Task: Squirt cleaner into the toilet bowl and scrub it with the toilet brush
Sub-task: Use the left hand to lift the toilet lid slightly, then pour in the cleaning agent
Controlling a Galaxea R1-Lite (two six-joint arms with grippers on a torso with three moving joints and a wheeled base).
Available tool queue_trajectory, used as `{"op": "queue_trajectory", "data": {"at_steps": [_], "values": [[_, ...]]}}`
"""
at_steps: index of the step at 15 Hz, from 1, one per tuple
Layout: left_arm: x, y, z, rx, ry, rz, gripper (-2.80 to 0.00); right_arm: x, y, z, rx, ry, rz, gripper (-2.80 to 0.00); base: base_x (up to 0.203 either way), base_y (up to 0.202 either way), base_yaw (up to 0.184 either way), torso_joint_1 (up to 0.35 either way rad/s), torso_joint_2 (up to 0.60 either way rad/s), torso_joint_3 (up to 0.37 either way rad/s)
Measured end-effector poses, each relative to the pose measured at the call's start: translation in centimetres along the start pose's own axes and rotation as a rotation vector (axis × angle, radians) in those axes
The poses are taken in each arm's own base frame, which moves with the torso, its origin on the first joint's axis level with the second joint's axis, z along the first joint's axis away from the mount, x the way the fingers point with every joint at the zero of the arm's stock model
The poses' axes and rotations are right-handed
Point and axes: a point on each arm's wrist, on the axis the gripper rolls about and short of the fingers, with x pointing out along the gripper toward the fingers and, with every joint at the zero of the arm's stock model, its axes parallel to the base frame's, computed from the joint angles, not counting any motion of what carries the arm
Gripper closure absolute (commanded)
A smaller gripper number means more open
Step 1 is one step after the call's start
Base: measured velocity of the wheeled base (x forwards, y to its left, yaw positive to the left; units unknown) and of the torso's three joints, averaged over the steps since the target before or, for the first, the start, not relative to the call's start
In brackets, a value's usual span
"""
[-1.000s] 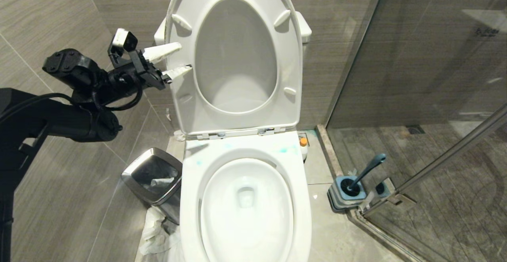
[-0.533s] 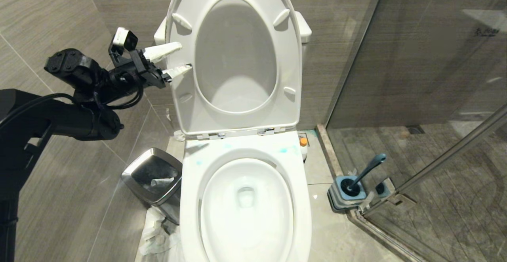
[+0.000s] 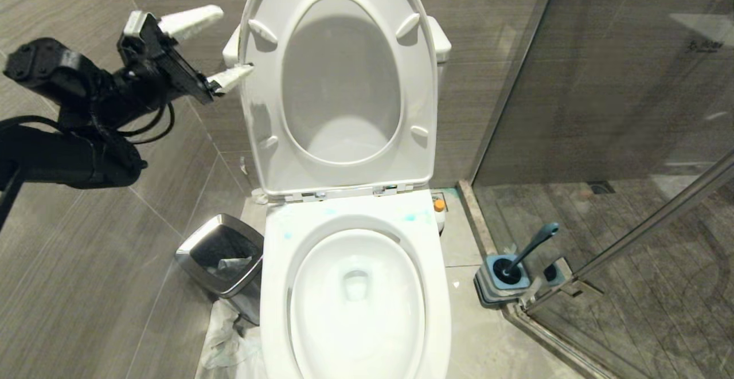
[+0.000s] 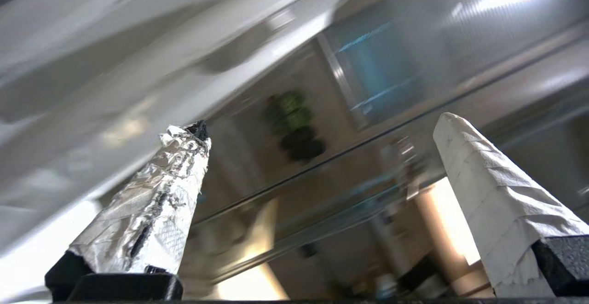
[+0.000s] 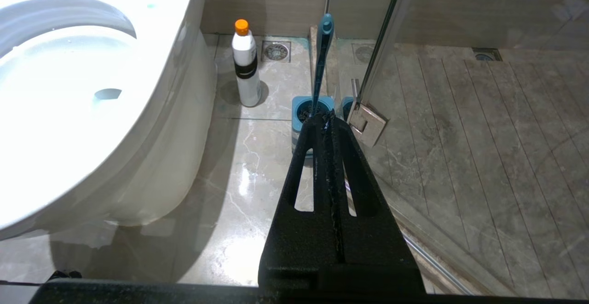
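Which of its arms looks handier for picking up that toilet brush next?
Probably the right. The toilet brush stands in its holder on the robot's right, straight ahead of the shut right gripper. The open left gripper is raised beside the lifted toilet seat, on the far side.

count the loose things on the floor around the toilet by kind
waste bin: 1
toilet brush: 1
brush holder: 1
white bottle with an orange cap: 1
total: 4, not counting the crumpled white scraps
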Motion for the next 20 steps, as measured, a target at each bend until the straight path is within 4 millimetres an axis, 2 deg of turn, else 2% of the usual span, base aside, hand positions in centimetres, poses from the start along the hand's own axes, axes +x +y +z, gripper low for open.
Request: {"op": "queue_trajectory", "data": {"at_steps": [5,8,10,14,16,18,20], "values": [[-2.9,-7.7,2.2,-0.386,-0.094,-0.011,-2.8,0.0,0.0,0.0,0.0,0.001,0.0,0.0,0.0,0.0,0.0,0.0,0.0,0.0],[-4.5,-10.2,3.2,-0.664,-0.171,0.019,-2.8,0.0,0.0,0.0,0.0,0.0,0.0,0.0,0.0,0.0,0.0,0.0,0.0,0.0],[-5.1,-10.8,3.5,-0.772,-0.228,0.066,-2.8,0.0,0.0,0.0,0.0,0.0,0.0,0.0,0.0,0.0,0.0,0.0,0.0,0.0],[-5.7,-11.3,2.5,-0.805,-0.282,0.166,-2.8,0.0,0.0,0.0,0.0,0.001,0.0,0.0,0.0,0.0,0.0,0.0,0.0,0.0],[-5.5,-10.9,1.8,-0.969,-0.339,0.208,-2.8,0.0,0.0,0.0,0.0,0.0,0.0,0.0,0.0,0.0,0.0,0.0,0.0,0.0],[-4.6,-10.6,0.4,-1.22,-0.37,0.259,-2.8,0.0,0.0,0.0,0.0,0.0,0.0,0.0,0.0,0.0,0.0,0.0,0.0,0.0],[-3.8,-11.0,-1.2,-1.309,-0.354,0.319,-2.8,0.0,0.0,0.0,0.0,0.0,0.0,0.0,0.0,0.0,0.0,0.0,0.0,0.0]]}}
